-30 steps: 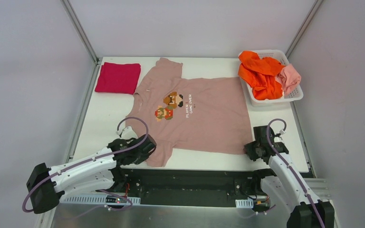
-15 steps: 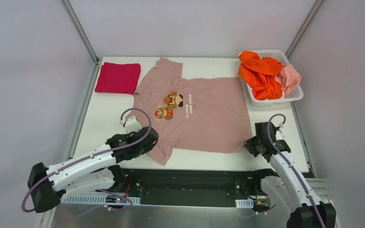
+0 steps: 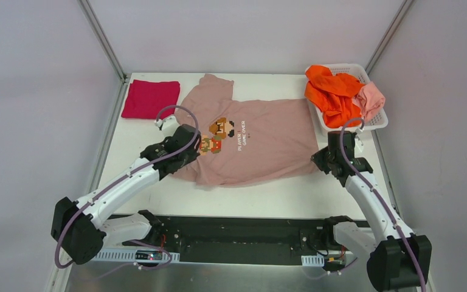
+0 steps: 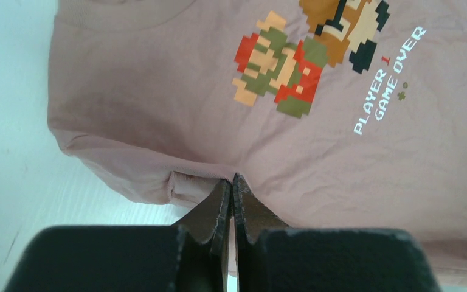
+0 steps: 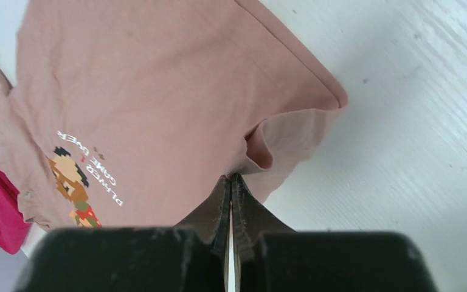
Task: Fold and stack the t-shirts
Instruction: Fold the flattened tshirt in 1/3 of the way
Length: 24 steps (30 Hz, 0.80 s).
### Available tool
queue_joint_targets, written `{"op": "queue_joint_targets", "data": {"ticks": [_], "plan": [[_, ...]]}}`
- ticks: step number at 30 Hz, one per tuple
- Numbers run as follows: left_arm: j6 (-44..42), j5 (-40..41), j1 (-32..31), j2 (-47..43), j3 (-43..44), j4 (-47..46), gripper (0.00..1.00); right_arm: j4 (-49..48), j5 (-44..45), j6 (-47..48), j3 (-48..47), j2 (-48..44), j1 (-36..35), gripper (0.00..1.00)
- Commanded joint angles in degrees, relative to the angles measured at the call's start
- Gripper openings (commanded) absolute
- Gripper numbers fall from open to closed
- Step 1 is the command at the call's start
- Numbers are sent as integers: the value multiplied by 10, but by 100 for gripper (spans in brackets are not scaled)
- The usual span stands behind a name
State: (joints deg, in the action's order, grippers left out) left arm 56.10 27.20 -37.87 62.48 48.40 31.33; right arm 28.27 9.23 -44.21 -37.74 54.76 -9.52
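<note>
Centrally on the white desk (image 3: 267,198) lies the dusty-pink t-shirt (image 3: 261,146), print up, its near edge bunched. On a pleat of that edge, just below the pixel figures, the left end effector (image 4: 231,182) is pinched tight. The right end effector (image 5: 231,179) likewise clamps the shirt's near right corner. A folded crimson t-shirt (image 3: 151,99) sits at the far left corner. An orange t-shirt (image 3: 334,94) and a salmon-pink t-shirt (image 3: 371,100) lie heaped in the basket (image 3: 374,121) at the far right.

Light is coming in soft and even from overhead, washing out the white table (image 3: 124,143) a bit and leaving only faint shadows, while the dark fingers (image 4: 213,210) are sitting blurry in both wrist views.
</note>
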Motion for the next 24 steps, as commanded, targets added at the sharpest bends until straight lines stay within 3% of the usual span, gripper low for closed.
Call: {"op": "queue_joint_targets", "data": {"ticks": [1,14,24], "plan": [[-70,-19,31,36,50,-43,0,-54,35,30,-47,27,-1,0],[-131,-52,121,148,133,-75,0,-117,56,40,-106,132,1,0],[-160,-63,162,170,153,-100,0,-140,80,58,-159,205,2,0]]}}
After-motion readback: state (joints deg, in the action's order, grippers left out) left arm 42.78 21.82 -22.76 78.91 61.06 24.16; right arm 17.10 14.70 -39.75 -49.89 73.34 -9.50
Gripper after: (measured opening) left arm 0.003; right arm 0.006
